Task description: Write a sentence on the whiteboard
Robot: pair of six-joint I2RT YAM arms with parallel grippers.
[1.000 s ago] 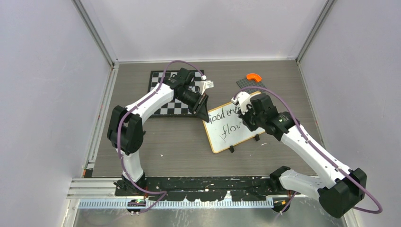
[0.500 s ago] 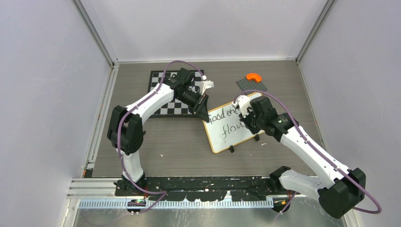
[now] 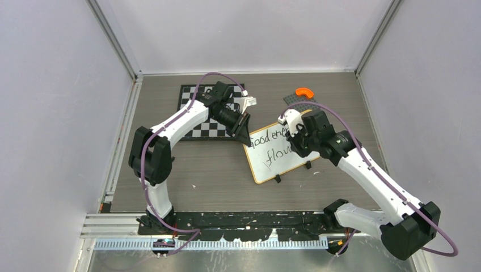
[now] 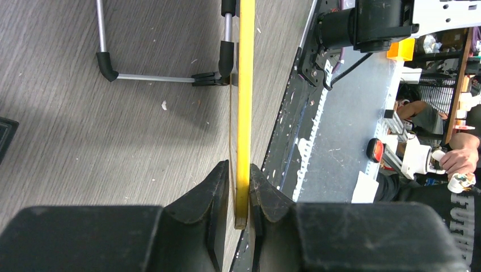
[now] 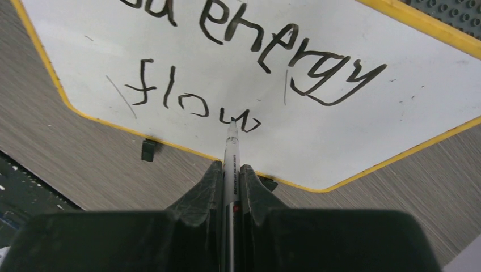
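The whiteboard (image 3: 265, 165), white with a yellow rim, lies tilted at mid-table and reads "Good energy" over "flow". My left gripper (image 3: 245, 136) is shut on its upper-left corner; in the left wrist view the fingertips (image 4: 241, 187) pinch the yellow rim (image 4: 245, 102) edge-on. Over the board's middle, my right gripper (image 3: 296, 148) is shut on a clear marker (image 5: 231, 153). The marker's tip is at the middle of the "w" in "flow". My right wrist hides part of the writing in the top view.
A black-and-white chessboard (image 3: 198, 112) lies behind the left gripper. A grey studded plate (image 3: 299, 102) with an orange curved piece (image 3: 304, 92) sits past the board's far corner. A small white part of the left gripper shows near the chessboard. The board's black-tipped wire foot (image 4: 159, 77) stands on the table.
My right gripper with the marker has shifted slightly over the board, out to the right and then back up-left. The left arm and the board have stayed put.
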